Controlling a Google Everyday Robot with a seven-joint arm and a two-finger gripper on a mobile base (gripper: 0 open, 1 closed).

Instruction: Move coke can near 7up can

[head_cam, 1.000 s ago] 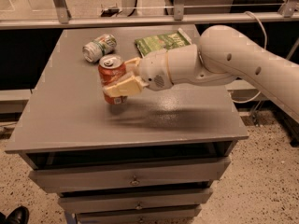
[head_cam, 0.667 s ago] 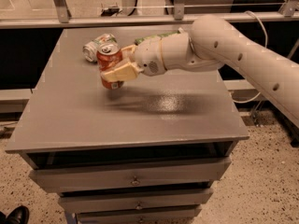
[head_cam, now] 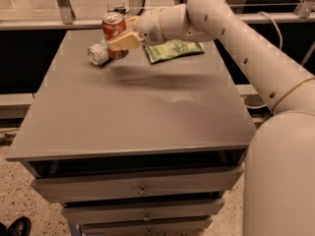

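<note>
- We see the gripper [head_cam: 121, 32] at the table's [head_cam: 147, 112] 11 o'clock corner, its beige fingers [head_cam: 124, 42] clamped on the coke can [head_cam: 113, 25].
- The coke can is upright, just beside the 7up can [head_cam: 98, 53], at its 1 o'clock.
- The coke can is clear of the tabletop.
- The 7up can lies on its side.
- A green snack bag [head_cam: 174, 49] lies at the 7up can's 3 o'clock.

Worktop [head_cam: 147, 117]: carrying 7up can [head_cam: 98, 54], lying sideways, and snack bag [head_cam: 174, 49], lying flat.
End effector [head_cam: 123, 36]: gripping coke can [head_cam: 113, 26] just above 7up can.
</note>
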